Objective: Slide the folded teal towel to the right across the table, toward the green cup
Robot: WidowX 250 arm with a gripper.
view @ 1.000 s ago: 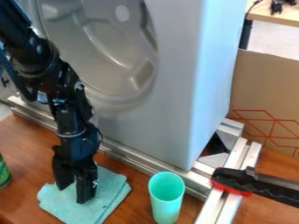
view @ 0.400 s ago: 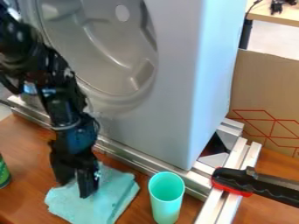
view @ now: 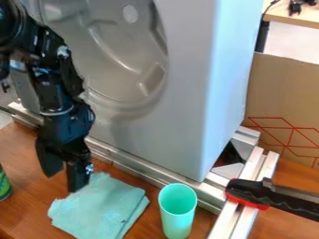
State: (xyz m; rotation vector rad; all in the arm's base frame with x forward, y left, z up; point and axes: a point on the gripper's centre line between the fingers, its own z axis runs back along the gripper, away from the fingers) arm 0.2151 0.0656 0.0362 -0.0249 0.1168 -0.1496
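One pale turquoise cloth [view: 103, 205], folded into layers with uneven edges, lay flat on the reddish-brown wooden table [view: 20, 151] toward the lower left of the view. The black gripper [view: 63, 183] hung fingers-down at the cloth's upper left edge, released, with a gap between its two fingers; one fingertip overlapped the cloth's edge in the view, but whether they touched could not be told. Just to the right of the cloth, a mint-green cup [view: 177, 212] stood upright with its mouth up. Well apart on the other side, part of a green can [view: 3, 185] showed at the left edge. Behind these, a metal rail [view: 144, 171] ran along the foot of a large grey housing [view: 181, 102] with a rounded recess in its front. To the right, a black-and-red clamp [view: 247, 191] lay across metal bars [view: 249, 175], and brown cardboard [view: 287, 88] printed with red lines stood behind them.
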